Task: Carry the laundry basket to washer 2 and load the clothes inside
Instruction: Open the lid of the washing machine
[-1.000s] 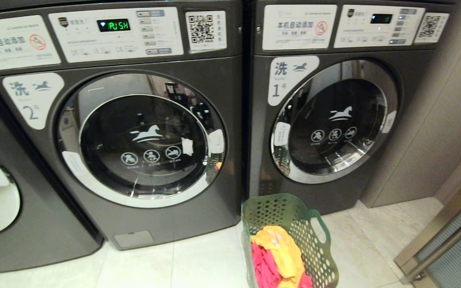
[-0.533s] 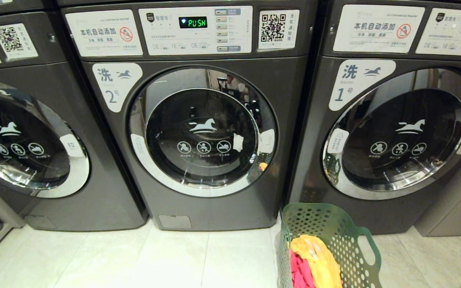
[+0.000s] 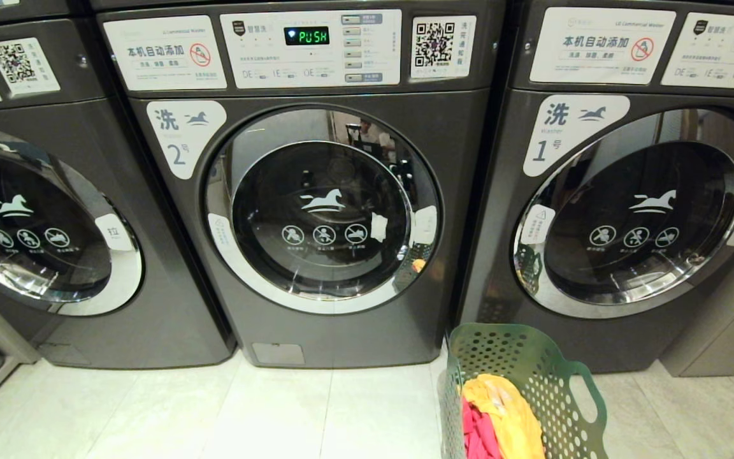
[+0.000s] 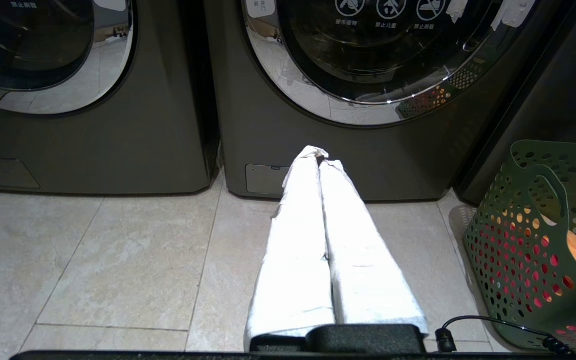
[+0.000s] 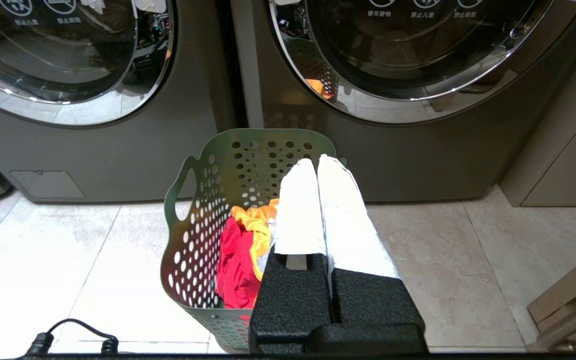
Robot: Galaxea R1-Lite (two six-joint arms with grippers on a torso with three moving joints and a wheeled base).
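Observation:
The green laundry basket (image 3: 532, 373) stands on the floor between washer 2 (image 3: 322, 210) and the machine labelled 1. It holds the clothes: a yellow garment (image 3: 507, 414) over a pink-red one (image 3: 476, 435). Washer 2's round door is shut and its display reads PUSH. Neither arm shows in the head view. My left gripper (image 4: 320, 157) is shut and empty, low over the tiles before washer 2 (image 4: 368, 50), with the basket (image 4: 528, 250) off to its side. My right gripper (image 5: 313, 162) is shut and empty, above the basket (image 5: 200, 235) and the clothes (image 5: 238, 260).
Washer 1 (image 3: 634, 217) stands right of washer 2, and a third machine (image 3: 35, 223) left of it. Pale floor tiles (image 3: 278, 414) lie before them. A beige panel (image 5: 558, 150) and a metal rail (image 5: 568, 315) close the right side.
Between one second and half a second ago the head view swung left, bringing washer 2 to the picture's middle. Since then nothing has moved. The basket and clothes stay in place.

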